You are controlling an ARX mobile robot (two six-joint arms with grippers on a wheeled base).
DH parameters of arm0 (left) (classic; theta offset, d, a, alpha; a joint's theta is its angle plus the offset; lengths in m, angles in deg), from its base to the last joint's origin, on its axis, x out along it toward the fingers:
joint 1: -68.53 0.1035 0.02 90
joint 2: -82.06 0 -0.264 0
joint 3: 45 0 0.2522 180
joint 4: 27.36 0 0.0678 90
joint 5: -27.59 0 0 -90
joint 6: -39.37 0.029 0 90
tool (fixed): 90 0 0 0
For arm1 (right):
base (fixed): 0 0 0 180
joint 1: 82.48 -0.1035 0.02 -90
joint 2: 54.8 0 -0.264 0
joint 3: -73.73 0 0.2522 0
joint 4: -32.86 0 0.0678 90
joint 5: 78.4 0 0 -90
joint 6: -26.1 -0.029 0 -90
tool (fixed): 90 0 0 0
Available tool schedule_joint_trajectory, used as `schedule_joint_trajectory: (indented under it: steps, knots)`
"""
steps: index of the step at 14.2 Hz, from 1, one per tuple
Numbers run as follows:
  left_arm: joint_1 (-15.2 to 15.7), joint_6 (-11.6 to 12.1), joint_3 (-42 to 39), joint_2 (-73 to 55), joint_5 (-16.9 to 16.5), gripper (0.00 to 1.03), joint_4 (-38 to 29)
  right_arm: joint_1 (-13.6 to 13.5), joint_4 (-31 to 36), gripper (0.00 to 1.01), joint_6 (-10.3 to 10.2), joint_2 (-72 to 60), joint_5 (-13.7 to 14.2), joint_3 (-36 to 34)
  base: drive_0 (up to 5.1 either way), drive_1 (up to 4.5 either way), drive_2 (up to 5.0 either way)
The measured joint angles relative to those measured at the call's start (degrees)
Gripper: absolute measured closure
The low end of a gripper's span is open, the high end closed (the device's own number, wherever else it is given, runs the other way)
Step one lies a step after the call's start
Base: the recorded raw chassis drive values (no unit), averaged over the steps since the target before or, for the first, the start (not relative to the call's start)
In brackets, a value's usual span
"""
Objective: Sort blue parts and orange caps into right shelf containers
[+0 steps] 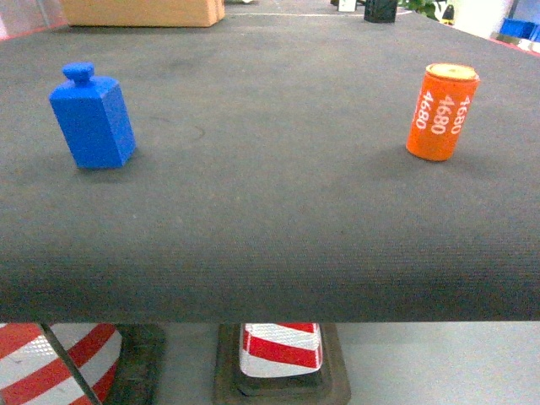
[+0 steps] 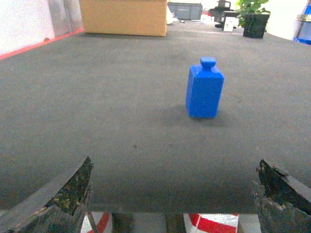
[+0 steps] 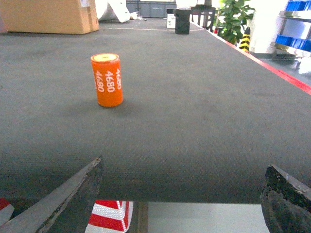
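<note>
While both pairs of fingers hang spread and empty just off the near edge of the counter (image 1: 270, 245), neither touches anything. In the left wrist view the left fingers (image 2: 63, 194) stand wide apart at the bottom corners, with the blue part (image 2: 204, 88) ahead of them and a little right of the middle of their gap, well apart from the tips. It stands upright on the counter, a squarish block with a small knob on top, so its long axis runs vertical. In the right wrist view the right fingers (image 3: 73, 194) are likewise released, and the orange cap (image 3: 107, 80) stands ahead of them and left of the middle of their gap, also well apart. It is an upright cylinder marked 4680, long axis vertical.

Taking the counter's near edge as the landmark, the blue part sits back from it on the left side in the head view and the orange cap back from it on the right. By that, the left arm is nearer the blue part and the right arm nearer the orange cap. Each reach looks like a forward move with a slight inward shift, then a closing across the upright body. Blue shelf containers can be made out at the upper right of the right wrist view.
</note>
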Motion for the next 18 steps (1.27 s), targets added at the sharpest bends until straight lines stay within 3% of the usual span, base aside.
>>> schedule_joint_trajectory:
  steps: [18]
  knots:
    - [0.0,0.0,0.0,0.0,0.0,0.05,0.0,0.0,0.0,0.03,0.0,0.0,0.0,0.0,0.0,0.0,0.0]
